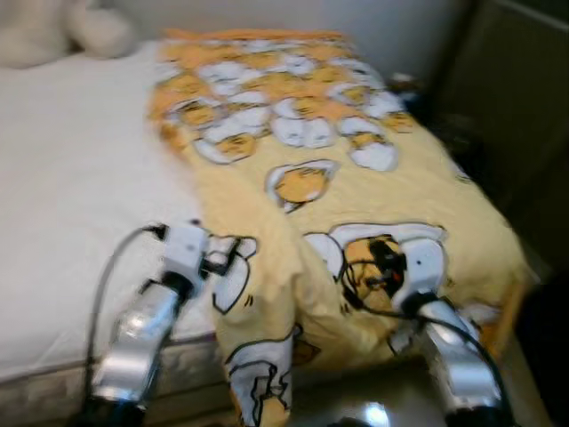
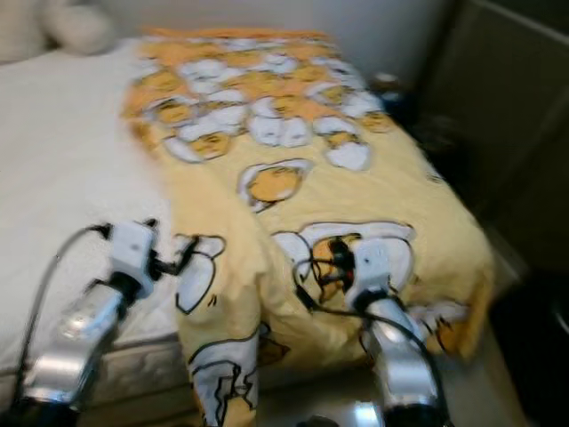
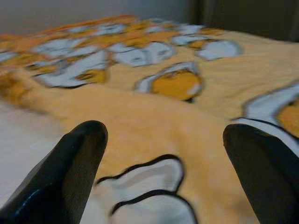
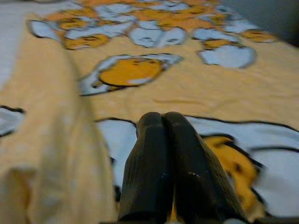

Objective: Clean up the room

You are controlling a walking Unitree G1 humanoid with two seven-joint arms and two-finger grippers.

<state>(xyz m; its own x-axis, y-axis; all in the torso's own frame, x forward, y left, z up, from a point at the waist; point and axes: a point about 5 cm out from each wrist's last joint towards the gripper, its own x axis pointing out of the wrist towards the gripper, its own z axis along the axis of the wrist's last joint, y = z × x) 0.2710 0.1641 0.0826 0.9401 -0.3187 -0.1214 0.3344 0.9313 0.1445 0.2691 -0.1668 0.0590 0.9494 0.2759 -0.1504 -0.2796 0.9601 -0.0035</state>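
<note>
Right hand [image 4: 163, 154]: closest thing to the lens in the wrist view, fingers clenched tight together, nothing between them that I can see, sitting over the near end of the blanket [image 1: 356, 187]
Left hand [image 3: 163, 149]: spread wide, both fingers apart with the blanket's left fold between and just past them, not gripping yet
Blanket: yellow egg-print one, covers the right half of the bed, bunched in a ridge down the middle, near corner drooping off the foot toward the floor
Bed [image 1: 71, 196]: left half is bare white sheet, pale plush toy [image 1: 62, 31] at the far left corner
Risk 1: that ridge is thick, so if the left hand closes it'll probably pinch only the top layer and slip off when it pulls
Risk 2: right hand is shut on nothing, so a pull comes from one side and skews the blanket
Risk 3: hanging corner could drag more of it off the foot
Blur: head views are soft, so the exact edge is hard to judge
</note>
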